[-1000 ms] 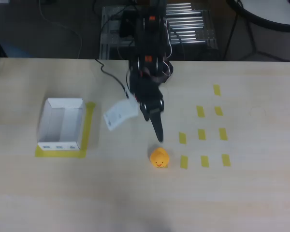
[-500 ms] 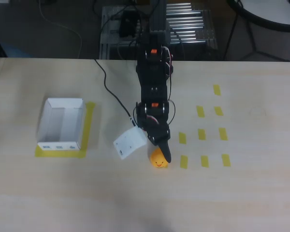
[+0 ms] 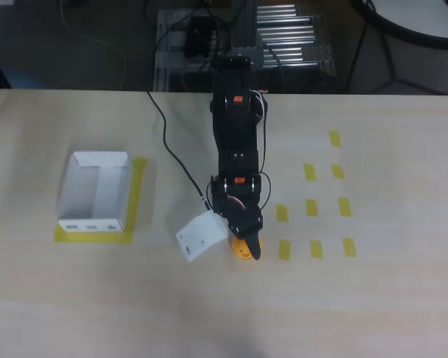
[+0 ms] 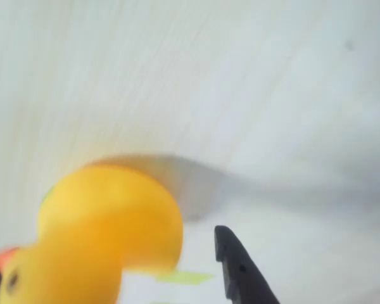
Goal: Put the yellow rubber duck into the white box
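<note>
Straddling yellow rubber duck (image 3: 243, 248), pincer (image 3: 246, 250) seemingly open.

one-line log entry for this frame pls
phase: reaching to grasp | gripper: open, fingers astride yellow rubber duck, not closed | duck: on table | white box: far left in overhead view, nothing visible inside

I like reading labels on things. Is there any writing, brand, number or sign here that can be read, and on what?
None can be read.
White box: small marks along its near short wall, too small to read.
White tag beside the arm: blank or too blurred to tell.
Yellow rubber duck: no writing shows.
</note>
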Tool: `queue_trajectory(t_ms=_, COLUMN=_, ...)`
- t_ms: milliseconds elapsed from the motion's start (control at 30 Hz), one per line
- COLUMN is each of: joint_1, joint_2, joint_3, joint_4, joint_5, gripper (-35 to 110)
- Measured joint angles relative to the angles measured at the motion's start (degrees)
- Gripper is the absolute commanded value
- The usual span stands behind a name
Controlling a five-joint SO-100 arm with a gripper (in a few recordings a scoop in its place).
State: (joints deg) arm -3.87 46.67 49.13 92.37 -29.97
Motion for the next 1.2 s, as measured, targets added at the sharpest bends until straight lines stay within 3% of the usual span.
queue_trajectory(t_ms=167, joint_1=-0.18, joint_2=-2.72, joint_3=-3.6, joint_4=0.0, joint_5=0.0, gripper=0)
queue_trajectory(t_ms=467, joint_1=0.0, joint_2=-3.87, joint_3=-8.09, joint_4=0.88, joint_5=5.19, gripper=0)
queue_trajectory(t_ms=633, joint_1=3.25, joint_2=12.92, joint_3=-3.96, joint_4=-0.26, joint_5=10.11, gripper=0)
queue_trajectory(t_ms=967, joint_1=26.46, joint_2=62.75, joint_3=19.34, joint_4=-9.84, joint_5=13.1, gripper=0)
queue_trajectory(t_ms=1200, joint_1=44.12, joint_2=66.09, joint_3=33.66, joint_4=-21.71, joint_5=12.92, gripper=0)
